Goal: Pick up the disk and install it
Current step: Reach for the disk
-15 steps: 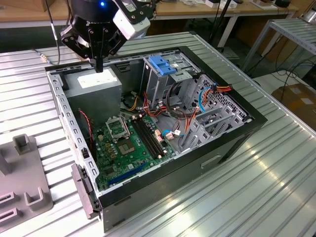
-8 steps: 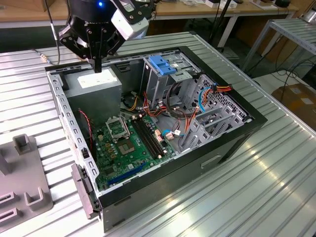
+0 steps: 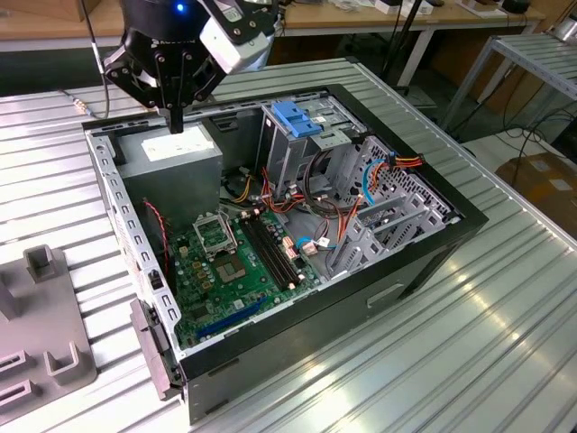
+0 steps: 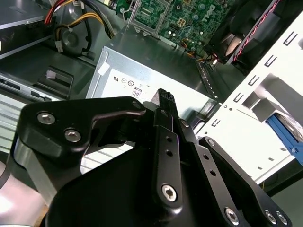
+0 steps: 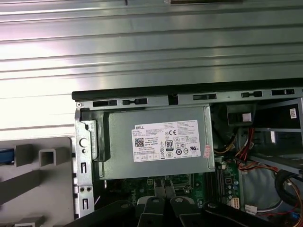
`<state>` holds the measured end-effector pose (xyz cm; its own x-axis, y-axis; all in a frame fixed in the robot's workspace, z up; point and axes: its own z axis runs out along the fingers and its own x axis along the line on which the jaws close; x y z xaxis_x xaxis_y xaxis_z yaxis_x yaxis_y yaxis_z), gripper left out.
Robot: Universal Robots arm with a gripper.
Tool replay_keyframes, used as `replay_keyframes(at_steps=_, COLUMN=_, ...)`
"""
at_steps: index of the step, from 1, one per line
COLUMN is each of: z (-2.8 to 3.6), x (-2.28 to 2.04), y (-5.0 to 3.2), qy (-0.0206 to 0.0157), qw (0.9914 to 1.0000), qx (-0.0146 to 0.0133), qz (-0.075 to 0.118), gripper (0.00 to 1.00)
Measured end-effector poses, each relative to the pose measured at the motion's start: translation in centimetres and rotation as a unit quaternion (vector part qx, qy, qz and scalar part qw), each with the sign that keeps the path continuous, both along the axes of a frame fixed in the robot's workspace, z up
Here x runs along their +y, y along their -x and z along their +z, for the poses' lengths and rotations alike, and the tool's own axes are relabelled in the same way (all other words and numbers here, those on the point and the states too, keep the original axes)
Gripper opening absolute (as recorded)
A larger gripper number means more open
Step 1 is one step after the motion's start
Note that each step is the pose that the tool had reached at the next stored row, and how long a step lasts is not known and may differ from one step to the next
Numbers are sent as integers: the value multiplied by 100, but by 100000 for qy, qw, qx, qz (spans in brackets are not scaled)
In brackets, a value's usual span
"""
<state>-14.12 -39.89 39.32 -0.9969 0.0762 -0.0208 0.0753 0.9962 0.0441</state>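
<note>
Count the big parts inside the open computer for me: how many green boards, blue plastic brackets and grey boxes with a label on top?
Green circuit board: 1
Blue plastic bracket: 1
Grey power box with a label: 1
Total: 3

Grey fixture (image 3: 36, 334) partly beyond the exterior view's left edge, arm (image 3: 180, 36) beyond top.
</note>
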Motion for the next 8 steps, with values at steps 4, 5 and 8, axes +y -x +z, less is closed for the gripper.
replay_keyframes(at_steps=4, z=0, x=0, y=16, qy=1, qw=100000, qx=35, qz=0, gripper=10)
replay_keyframes(at_steps=5, z=0, x=0, y=19, qy=0, qw=100000, qx=43, qz=3, gripper=10)
replay_keyframes(at_steps=8, z=0, x=0, y=27, qy=0, qw=100000, qx=64, qz=3, gripper=10)
